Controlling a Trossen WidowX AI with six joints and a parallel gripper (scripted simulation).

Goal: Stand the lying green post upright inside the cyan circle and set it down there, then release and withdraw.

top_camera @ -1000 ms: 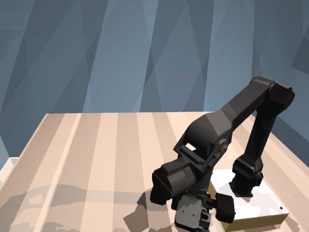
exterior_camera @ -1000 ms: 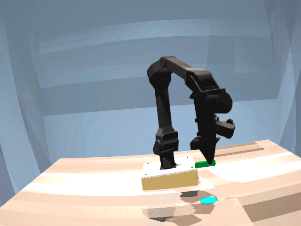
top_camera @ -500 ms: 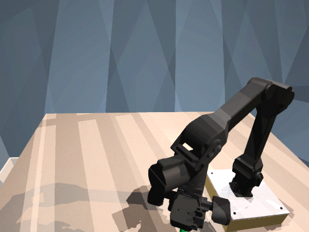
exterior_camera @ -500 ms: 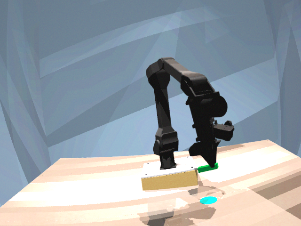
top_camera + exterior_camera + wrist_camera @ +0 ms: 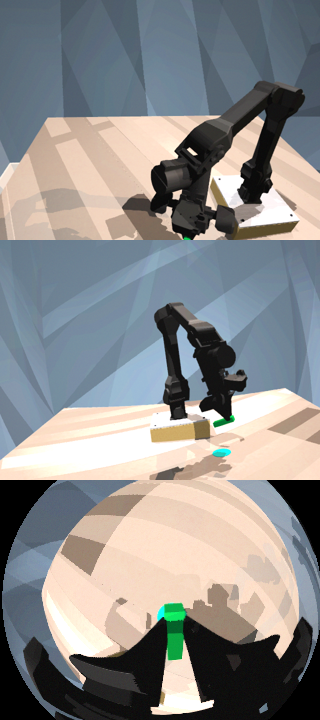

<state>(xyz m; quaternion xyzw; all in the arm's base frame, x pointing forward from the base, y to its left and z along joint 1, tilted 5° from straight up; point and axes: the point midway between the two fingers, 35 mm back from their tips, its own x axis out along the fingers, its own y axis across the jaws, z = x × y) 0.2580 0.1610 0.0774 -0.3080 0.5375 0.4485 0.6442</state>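
The gripper [image 5: 227, 417] is clamping the green post [image 5: 223, 421] by one end, its long axis lying nearly level, aiming toward the cyan circle [image 5: 221, 452] well in from the worktop's [image 5: 77, 446] edges.

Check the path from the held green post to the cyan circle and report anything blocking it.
Nothing visible blocks it. The gripper holds the green post beside the base block; the cyan circle lies nearer the camera, with only bare table and shadows between.
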